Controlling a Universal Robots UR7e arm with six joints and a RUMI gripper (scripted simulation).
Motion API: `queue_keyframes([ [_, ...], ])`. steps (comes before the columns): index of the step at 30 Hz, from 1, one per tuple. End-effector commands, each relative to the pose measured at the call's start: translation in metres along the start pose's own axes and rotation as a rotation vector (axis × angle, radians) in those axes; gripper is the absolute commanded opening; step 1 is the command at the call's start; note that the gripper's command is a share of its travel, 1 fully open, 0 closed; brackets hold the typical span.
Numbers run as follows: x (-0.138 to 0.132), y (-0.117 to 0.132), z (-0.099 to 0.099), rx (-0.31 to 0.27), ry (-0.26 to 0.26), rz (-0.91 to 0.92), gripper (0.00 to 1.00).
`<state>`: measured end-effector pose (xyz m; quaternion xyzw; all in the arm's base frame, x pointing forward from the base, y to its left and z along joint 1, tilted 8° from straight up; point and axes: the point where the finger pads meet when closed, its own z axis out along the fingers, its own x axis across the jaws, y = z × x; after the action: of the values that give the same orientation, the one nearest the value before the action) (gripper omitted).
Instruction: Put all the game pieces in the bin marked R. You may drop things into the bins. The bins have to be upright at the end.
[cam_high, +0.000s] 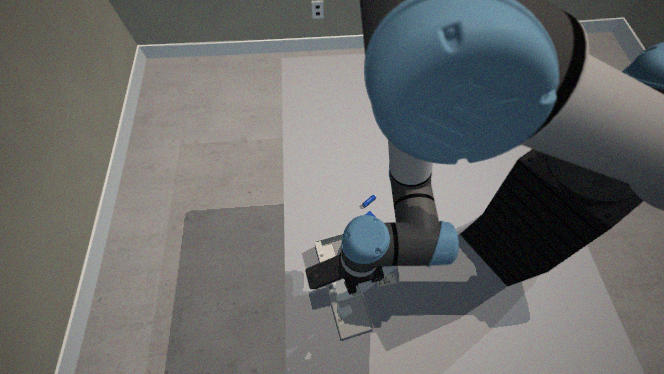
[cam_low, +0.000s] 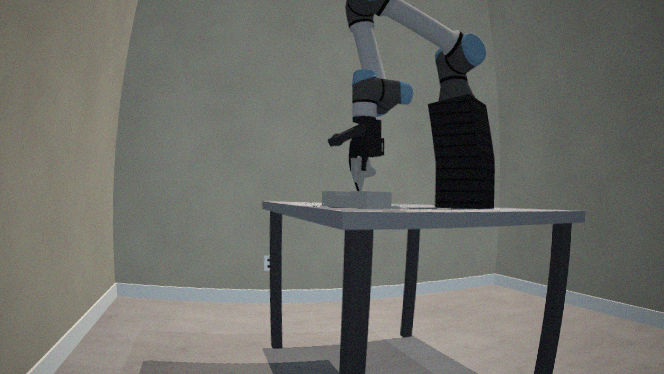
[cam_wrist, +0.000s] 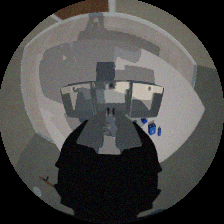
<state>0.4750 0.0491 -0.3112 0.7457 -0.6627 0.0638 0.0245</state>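
Centrally, a black-and-grey end effector (cam_high: 352, 287) (cam_low: 358, 188) (cam_wrist: 111, 108) closed with nothing visibly gripped, above a row of pale open rectangular bins (cam_high: 356, 334) (cam_low: 345, 200) (cam_wrist: 112, 95), upright on a pale grey desk (cam_high: 325, 125) (cam_low: 465, 219) (cam_wrist: 180, 105), a flat dotted pale piece (cam_high: 387, 279) beside them, letters unreadable.

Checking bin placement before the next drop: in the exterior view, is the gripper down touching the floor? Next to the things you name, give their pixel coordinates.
No, the gripper (cam_low: 357, 189) is above the table (cam_low: 465, 218).

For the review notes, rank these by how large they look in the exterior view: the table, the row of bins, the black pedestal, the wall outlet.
Largest to smallest in the exterior view:
1. Table
2. Black pedestal
3. Row of bins
4. Wall outlet
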Motion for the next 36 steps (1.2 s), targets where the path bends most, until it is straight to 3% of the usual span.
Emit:
queue_keyframes([
  [1, 0.0, -0.001, 0.01, 0.001, 0.0, 0.0, 0.04],
  [10, 0.0, -0.001, 0.027, 0.001, 0.0, 0.0, 0.04],
  [36, 0.0, -0.001, 0.027, 0.001, 0.0, 0.0, 0.04],
])
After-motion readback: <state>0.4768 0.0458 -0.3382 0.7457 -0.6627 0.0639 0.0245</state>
